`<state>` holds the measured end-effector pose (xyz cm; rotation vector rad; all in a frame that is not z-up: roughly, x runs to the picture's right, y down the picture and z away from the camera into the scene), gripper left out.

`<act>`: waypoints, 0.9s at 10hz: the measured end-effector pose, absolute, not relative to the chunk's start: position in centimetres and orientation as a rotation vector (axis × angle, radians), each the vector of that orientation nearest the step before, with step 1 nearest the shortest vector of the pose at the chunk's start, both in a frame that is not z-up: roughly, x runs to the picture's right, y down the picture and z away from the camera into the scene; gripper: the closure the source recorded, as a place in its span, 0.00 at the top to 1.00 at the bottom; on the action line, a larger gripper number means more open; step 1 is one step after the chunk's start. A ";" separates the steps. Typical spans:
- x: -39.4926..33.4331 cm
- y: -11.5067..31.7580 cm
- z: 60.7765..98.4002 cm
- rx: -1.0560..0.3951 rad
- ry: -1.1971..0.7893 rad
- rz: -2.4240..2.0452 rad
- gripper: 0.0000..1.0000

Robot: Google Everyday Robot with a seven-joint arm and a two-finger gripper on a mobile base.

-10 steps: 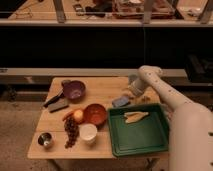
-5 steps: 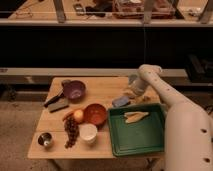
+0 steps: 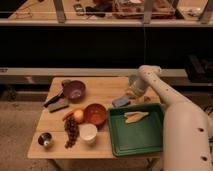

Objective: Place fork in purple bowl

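The purple bowl (image 3: 74, 90) sits at the table's back left, round and shallow, with nothing showing inside it. My gripper (image 3: 132, 93) hangs low over the back right of the table, just behind the green tray (image 3: 145, 142) and next to a small grey-blue object (image 3: 121, 102). The arm comes in from the right and bends down to it. A slim pale object, likely the fork, shows on the table under the gripper. The bowl lies well to the gripper's left.
An orange-brown bowl (image 3: 95, 114), a white cup (image 3: 88, 133), an orange fruit (image 3: 78, 116), dark grapes (image 3: 71, 132) and a metal cup (image 3: 45, 140) fill the front left. A black-handled tool (image 3: 53, 99) lies by the purple bowl. Broad pale yellowish pieces (image 3: 136, 116) lie in the tray.
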<state>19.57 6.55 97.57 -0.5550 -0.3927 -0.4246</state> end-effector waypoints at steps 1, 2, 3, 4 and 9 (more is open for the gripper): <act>19.6 6.7 97.5 -0.562 -0.393 -0.428 0.53; 19.7 6.6 97.3 -0.561 -0.392 -0.427 0.41; 20.0 6.6 97.1 -0.561 -0.391 -0.424 0.33; 20.1 6.5 97.0 -0.562 -0.390 -0.423 0.24; 19.0 6.0 96.7 -0.536 -0.516 -0.422 0.00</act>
